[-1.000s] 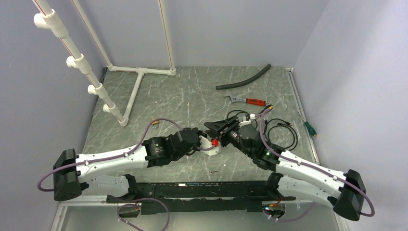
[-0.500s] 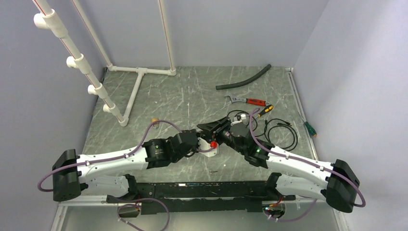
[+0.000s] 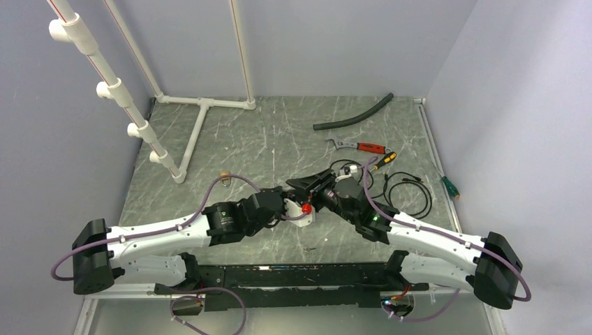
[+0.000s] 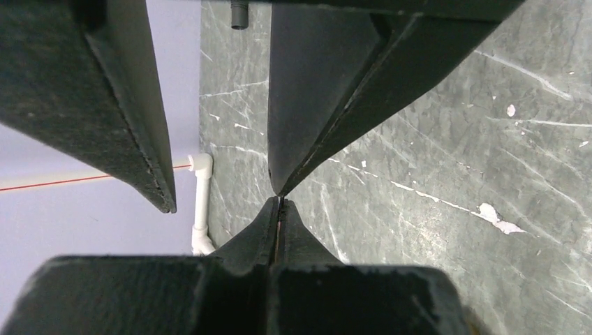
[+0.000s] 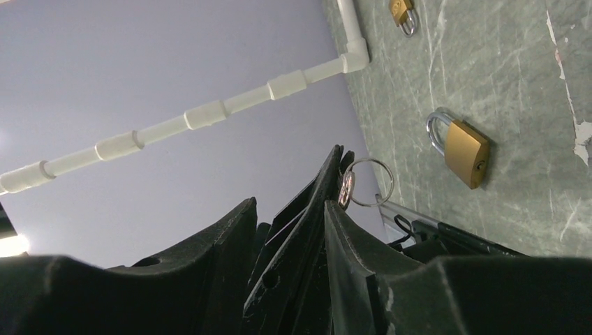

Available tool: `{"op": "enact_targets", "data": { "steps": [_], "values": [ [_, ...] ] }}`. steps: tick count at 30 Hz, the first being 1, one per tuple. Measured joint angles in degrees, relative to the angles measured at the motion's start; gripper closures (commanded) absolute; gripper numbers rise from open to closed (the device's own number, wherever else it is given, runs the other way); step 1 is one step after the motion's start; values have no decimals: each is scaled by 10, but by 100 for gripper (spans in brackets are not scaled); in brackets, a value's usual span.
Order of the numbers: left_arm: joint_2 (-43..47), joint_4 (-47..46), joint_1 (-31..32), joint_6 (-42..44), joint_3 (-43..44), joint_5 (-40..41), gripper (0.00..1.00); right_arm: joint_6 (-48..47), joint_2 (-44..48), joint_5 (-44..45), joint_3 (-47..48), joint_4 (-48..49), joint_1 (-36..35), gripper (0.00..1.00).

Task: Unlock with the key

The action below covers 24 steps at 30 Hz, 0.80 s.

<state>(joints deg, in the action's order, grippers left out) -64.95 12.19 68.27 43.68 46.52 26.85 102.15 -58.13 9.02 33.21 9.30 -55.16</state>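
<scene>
Right now, find the tiny brass-gold key (image 5: 345,187) with its thin metal ring at the very fingertips of the left hand (image 4: 280,209), nipped flat between jaws pressed fully together, with the ring dangling free off one side. Cannot make out the blade, buried between the fingers or seen edge-on, so no telling which way the key's long axis points beyond roughly along those fingers. Straddling the shut tips, note the right hand (image 5: 287,209), about half open and gripping nothing, with one finger touching the left hand's tip in the left wrist view and the other standing apart. Reads as a hand-to-hand transfer or re-grip, not yet an approach to the lock.

Outward from there, look past the ring side of the meeting fingertips to the brass padlock with the silver U-shaped shackle (image 5: 464,146), lying flat on the grey-green marbled counter (image 5: 516,84), well apart from both hands and touched by neither. Seems to lie with the shackle end turned away from the hands and the keyhole end turned back toward them, probably a fair lie for inserting along the body's long axis. Farther off the same way, spot a second brass padlock (image 5: 399,10) near a white plastic pipe frame (image 5: 230,98). Likely needs the blade exposed and aimed at the keyhole first.
</scene>
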Motion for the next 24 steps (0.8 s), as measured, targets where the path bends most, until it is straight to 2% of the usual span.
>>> {"op": "enact_targets", "data": {
  "steps": [12, 24],
  "values": [
    [-1, -27, -36, -7, -4, 21, 100, -14, 16, -3, 13, -56, 0, 53],
    [51, -30, -37, -16, -4, -23, 100, -4, 17, 40, 15, -65, 5, 56]
  ]
}}
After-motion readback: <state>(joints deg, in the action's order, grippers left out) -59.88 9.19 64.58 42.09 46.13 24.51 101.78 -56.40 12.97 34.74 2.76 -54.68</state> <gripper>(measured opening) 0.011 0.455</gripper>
